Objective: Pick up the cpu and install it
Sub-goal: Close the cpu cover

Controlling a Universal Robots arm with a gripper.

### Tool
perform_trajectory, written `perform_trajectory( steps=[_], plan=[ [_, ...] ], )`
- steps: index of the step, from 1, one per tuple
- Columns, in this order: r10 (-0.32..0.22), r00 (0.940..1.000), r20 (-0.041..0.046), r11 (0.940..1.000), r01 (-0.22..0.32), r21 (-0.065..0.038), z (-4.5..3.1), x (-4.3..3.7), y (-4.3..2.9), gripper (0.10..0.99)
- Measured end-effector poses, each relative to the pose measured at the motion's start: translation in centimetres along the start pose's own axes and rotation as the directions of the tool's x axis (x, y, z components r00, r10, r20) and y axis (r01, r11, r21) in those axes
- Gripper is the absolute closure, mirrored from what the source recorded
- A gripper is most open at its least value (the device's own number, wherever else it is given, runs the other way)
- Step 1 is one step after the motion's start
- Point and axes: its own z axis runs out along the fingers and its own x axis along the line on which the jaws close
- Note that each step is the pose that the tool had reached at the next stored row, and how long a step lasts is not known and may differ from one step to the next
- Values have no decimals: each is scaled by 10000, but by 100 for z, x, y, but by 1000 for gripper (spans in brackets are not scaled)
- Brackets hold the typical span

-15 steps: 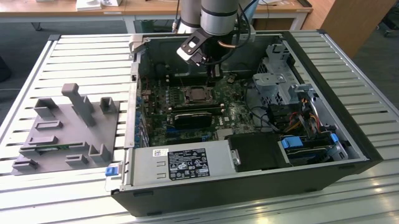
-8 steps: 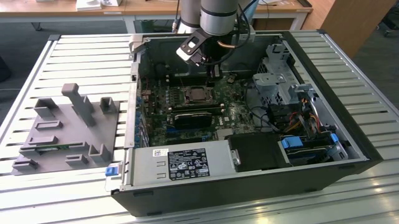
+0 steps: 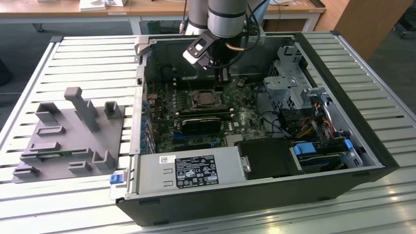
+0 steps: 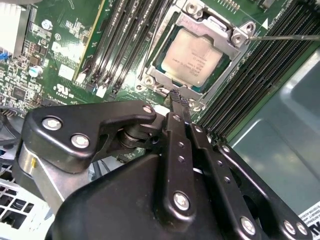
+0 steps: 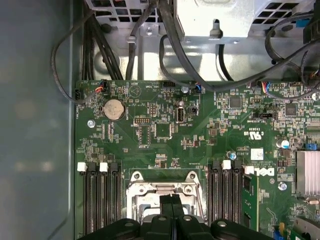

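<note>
The cpu (image 4: 192, 57) is seated in the socket frame (image 4: 224, 26) on the motherboard (image 4: 60, 50). The pincer (image 4: 176, 97) hangs just beside it, fingers together and empty. Placement appears complete.

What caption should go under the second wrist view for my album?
Shut gripper hovering near the cpu, which sits in its socket.

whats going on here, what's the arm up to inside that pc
A robot arm is working inside an open computer case that lies on its side on a slatted table. The cpu sits in the metal socket frame on the motherboard, silver top facing up. The gripper hangs just above the socket's edge, fingers together and holding nothing.
</note>
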Motion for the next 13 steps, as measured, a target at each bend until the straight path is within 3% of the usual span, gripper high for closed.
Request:
perform_trajectory(
  steps=[8,13],
  plan=[
    [-2,10000,4,10000,2,2,12,-4,-129,980],
    [-2,10000,2,10000,2,1,21,-11,-153,980]
  ],
)
